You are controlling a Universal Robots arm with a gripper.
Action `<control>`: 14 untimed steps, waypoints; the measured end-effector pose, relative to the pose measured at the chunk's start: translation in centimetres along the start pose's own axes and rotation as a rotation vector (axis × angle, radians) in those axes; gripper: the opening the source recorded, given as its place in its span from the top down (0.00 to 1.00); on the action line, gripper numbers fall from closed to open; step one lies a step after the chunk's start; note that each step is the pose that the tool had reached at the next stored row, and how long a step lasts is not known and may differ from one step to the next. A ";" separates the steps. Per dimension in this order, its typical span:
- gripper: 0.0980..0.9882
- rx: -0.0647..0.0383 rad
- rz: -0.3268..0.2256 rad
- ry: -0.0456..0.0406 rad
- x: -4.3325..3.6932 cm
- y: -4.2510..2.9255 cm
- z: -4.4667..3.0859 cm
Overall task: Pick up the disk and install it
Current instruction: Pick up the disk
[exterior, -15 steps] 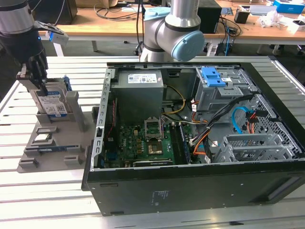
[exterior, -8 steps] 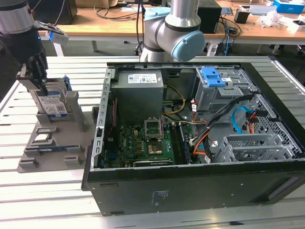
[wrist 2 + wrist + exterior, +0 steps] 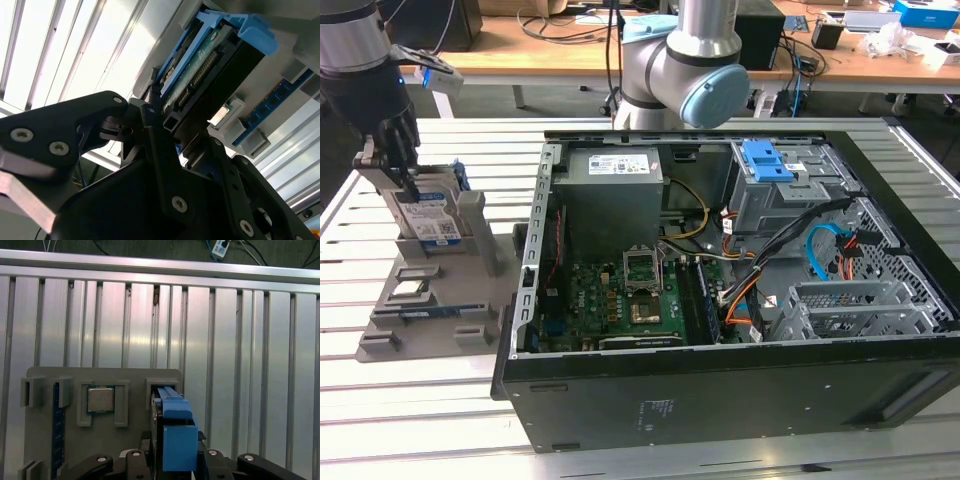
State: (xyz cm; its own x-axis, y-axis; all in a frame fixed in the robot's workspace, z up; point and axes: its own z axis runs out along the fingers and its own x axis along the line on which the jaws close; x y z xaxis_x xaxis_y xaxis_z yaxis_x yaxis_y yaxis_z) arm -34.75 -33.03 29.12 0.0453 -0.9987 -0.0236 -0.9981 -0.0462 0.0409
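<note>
The disk stands on edge in a slot of the grey holder at the exterior view's left, its white-and-blue label facing the camera. My gripper reaches down over it from above. In the first wrist view the disk's blue bracket sits between the black fingers of my gripper. In the second wrist view the fingers press against the sides of the disk. The gripper is shut on the disk, which rests in the holder.
The holder also carries a processor chip and a blue memory stick. The open computer case lies to the exterior view's right, with a grey power supply box and a drive cage with a blue latch. The table is slatted metal.
</note>
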 end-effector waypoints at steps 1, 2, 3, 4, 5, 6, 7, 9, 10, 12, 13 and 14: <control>0.63 0.000 0.000 0.0000 0.00 0.00 0.00; 0.65 0.000 0.000 0.0004 0.01 0.00 0.00; 0.70 0.000 0.000 -0.0002 0.00 0.00 0.00; 0.70 0.000 0.000 -0.0001 0.00 0.00 0.00; 0.70 0.000 0.000 0.0000 0.01 0.00 0.00; 0.70 0.000 0.000 0.0000 0.01 0.00 0.00; 0.70 0.000 0.000 0.0000 0.01 0.00 0.00; 0.70 0.000 0.000 0.0000 0.01 0.00 0.00; 0.70 0.000 0.000 0.0001 0.01 0.00 0.00; 0.70 0.000 0.000 0.0000 0.01 0.00 0.00; 0.70 0.000 0.000 0.0001 0.02 0.00 0.00; 0.70 0.000 0.000 0.0000 0.02 0.00 0.00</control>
State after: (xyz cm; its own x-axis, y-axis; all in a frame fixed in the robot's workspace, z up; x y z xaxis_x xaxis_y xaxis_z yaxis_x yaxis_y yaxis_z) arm -34.75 -33.05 29.12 0.0453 -0.9987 -0.0236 -0.9981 -0.0462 0.0409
